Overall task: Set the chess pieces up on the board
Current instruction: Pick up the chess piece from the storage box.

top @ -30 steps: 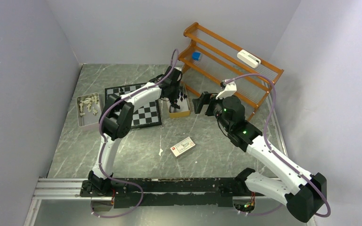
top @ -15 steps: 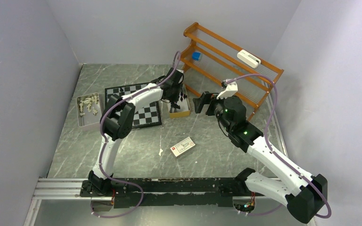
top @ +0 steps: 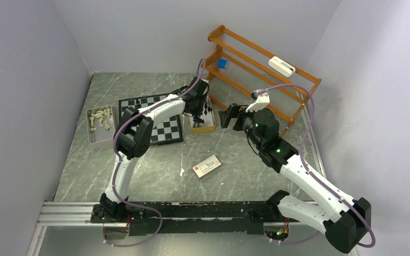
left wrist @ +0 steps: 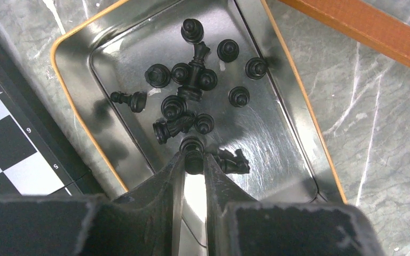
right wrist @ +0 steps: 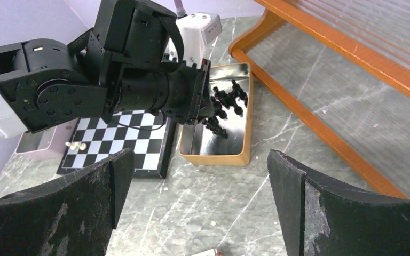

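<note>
Since the left claw (left wrist: 194, 160) pinches one black piece (left wrist: 193, 146) in the tin (left wrist: 280, 138), a straight lift should clear its neighbours (left wrist: 172, 105); the right claw (right wrist: 200, 173) gapes apart.

In the left wrist view the fingers (left wrist: 168, 176) of the left gripper (left wrist: 194, 160) cover all but the head of one black piece (left wrist: 192, 145), so we cannot tell whether they press it, and the board (left wrist: 0, 144) runs off the left edge. From above, the left arm (top: 157, 109) hides a strip of the board, and the chess pieces (top: 100, 117) near the left edge of the table (top: 155, 170) are too small to name.
</note>
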{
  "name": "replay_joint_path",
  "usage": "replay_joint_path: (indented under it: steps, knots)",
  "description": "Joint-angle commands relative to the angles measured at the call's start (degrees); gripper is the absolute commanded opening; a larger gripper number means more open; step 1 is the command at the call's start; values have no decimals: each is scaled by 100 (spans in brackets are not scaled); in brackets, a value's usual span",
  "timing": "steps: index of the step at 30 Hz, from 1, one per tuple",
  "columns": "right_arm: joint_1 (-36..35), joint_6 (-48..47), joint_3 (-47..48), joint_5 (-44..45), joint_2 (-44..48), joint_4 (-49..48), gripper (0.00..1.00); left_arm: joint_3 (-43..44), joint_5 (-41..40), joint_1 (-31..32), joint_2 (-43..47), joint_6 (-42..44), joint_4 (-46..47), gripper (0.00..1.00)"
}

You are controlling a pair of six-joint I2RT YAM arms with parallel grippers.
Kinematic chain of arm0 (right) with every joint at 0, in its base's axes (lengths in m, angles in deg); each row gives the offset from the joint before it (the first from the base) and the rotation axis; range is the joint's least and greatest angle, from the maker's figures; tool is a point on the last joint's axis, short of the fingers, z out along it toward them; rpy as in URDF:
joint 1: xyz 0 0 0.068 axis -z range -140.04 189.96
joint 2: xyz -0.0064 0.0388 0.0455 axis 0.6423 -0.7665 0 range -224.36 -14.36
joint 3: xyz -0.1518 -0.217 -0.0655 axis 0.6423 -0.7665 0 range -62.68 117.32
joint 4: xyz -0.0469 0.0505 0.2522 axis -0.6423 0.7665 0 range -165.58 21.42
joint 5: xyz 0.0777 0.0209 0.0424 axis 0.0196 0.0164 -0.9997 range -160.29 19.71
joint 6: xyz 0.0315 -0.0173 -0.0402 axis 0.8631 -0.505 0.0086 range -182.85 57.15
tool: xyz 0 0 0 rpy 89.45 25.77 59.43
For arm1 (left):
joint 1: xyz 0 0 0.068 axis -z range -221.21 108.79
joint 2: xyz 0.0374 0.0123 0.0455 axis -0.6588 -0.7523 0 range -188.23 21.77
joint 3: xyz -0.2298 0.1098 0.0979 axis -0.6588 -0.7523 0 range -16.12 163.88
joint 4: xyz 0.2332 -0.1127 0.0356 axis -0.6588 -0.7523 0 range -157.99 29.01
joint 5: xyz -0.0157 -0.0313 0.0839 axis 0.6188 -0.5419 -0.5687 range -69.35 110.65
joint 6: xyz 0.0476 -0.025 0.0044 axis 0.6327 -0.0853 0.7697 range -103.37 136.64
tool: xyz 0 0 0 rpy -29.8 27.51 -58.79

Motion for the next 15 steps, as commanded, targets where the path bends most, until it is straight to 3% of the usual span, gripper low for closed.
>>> replay_joint_path:
  steps: [1, 15]
  knots:
    - [15, -37, -110, 57, 98, -192, 100, 334, -36, 82, 230, 46, -196, 21]
    - [11, -14, -141, -67, 39, -212, 100, 733, -55, 78, 952, 30, -506, 20]
